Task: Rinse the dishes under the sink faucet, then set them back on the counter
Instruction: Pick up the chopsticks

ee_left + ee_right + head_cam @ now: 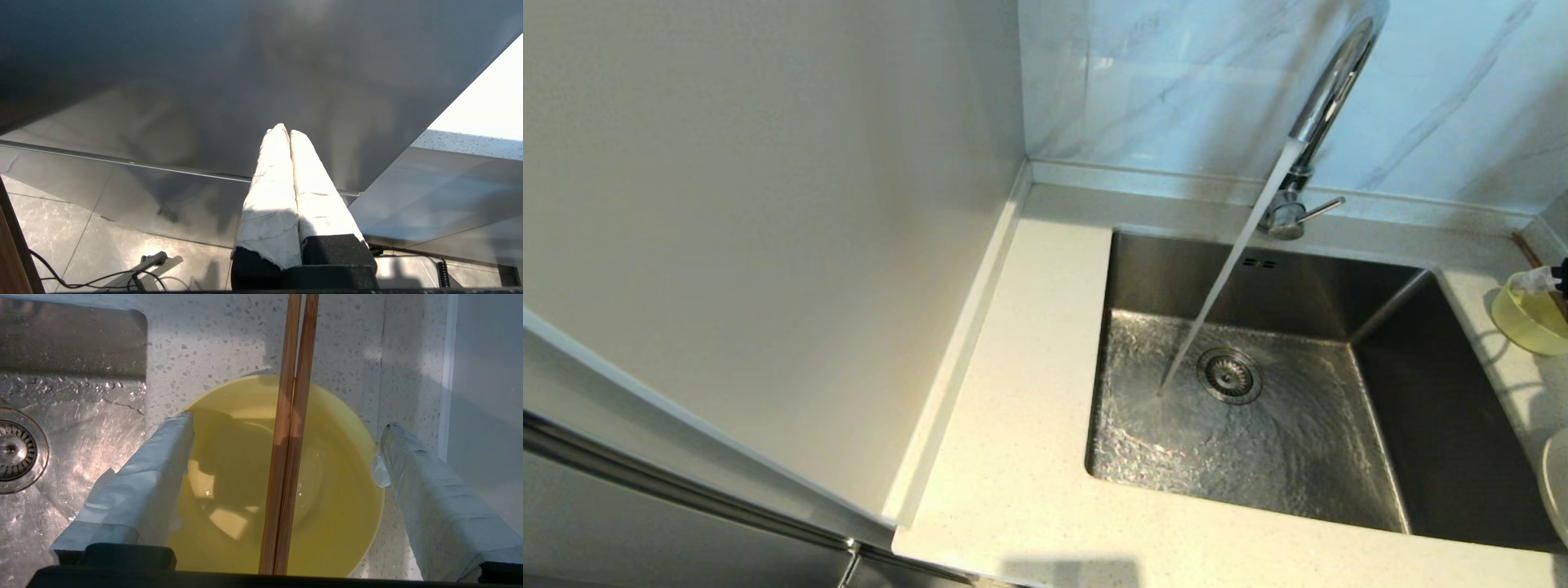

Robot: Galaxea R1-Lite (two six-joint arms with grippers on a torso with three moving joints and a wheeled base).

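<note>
The chrome faucet (1327, 90) is running, and its stream falls into the steel sink (1445, 408) beside the drain strainer (1229, 376). A pale-yellow bowl (339, 490) stands on the speckled counter (229, 343) right of the basin, at the far right of the head view as the bowl (1531, 322). Brown chopsticks (286, 506) lie across its rim. My right gripper (286, 424) hovers over it, open, with one taped finger on each side of the bowl and holding nothing. The white plate's edge (1556, 498) shows at the right. My left gripper (284, 130) is shut and empty, parked low, out of the head view.
A tall white panel (768, 204) borders the counter (1029, 392) on the left, and a marble backsplash (1176, 73) stands behind it. The faucet's lever (1319, 211) points right. A steel cabinet front (204, 81) faces the left gripper, with cables on the tiled floor (81, 245).
</note>
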